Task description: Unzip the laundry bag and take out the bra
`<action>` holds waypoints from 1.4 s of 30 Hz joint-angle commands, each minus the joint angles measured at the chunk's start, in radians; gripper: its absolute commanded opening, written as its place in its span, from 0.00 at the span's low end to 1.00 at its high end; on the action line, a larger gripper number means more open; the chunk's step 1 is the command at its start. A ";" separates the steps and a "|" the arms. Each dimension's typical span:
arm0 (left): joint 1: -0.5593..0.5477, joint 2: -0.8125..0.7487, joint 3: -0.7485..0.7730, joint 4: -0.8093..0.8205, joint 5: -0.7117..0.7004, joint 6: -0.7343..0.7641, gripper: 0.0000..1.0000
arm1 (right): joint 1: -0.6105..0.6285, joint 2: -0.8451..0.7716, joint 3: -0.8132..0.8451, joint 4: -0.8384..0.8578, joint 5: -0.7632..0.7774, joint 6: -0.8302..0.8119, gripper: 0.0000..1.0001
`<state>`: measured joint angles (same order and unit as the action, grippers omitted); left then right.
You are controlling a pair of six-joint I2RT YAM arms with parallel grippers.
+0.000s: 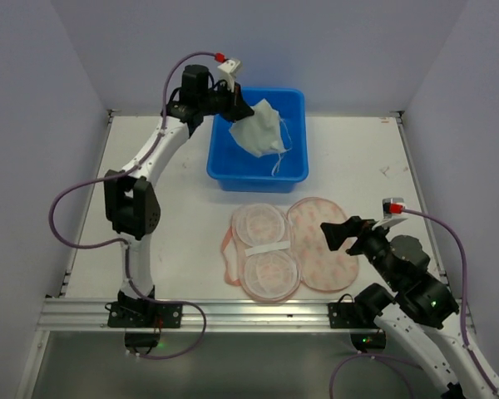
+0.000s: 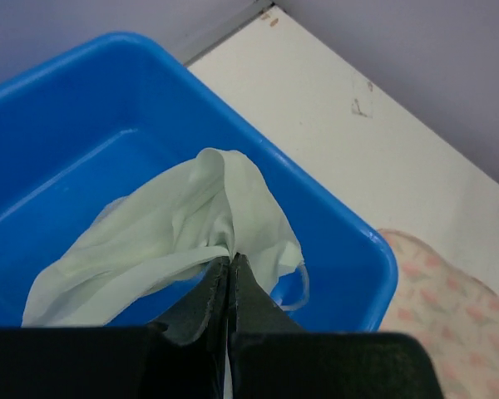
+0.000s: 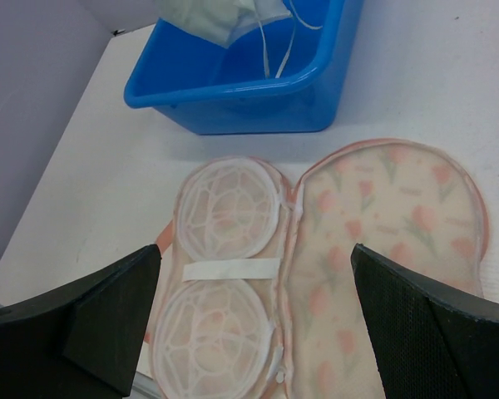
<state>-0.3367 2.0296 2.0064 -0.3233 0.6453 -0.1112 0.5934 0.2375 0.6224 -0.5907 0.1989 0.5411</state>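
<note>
Both halves of the job look pretty much done from your end. The laundry bag (image 1: 287, 249) is lying flat on the table (image 1: 349, 158) just in front of the blue tub (image 1: 258, 176). It's zipped open and folded out like a book. One half shows the two round mesh cups with a white strap between them, and the other half shows the printed lining. Nothing's left inside it that I can see.

The bra (image 1: 258, 129) is out. Your left gripper (image 2: 231, 274) has its fingers pinched tight together on a bunched fold of it and is holding it up over the tub, with the thin straps dangling down inside. I can't tell from these views whether the lowest bit of fabric touches the tub floor or hangs free.

Your right gripper (image 1: 362, 233) is spread wide with nothing in it. It's hovering above the near right edge of the open bag, not touching it as far as I can tell.

So unzip is done and removal is done. The only loose end, I'd guess, is letting go so the bra ends up in the tub. One thing to watch is a strap or fold catching on a finger when you release.
</note>
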 commanded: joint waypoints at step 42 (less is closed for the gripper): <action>0.051 -0.783 -0.702 -0.152 -0.469 -0.148 1.00 | -0.589 0.773 -0.044 0.120 -0.283 0.195 0.89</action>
<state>-0.2901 1.3403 1.4292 -0.4416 0.2398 -0.2913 0.0460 0.9577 0.6048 -0.5777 0.0311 0.7071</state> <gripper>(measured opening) 0.997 0.903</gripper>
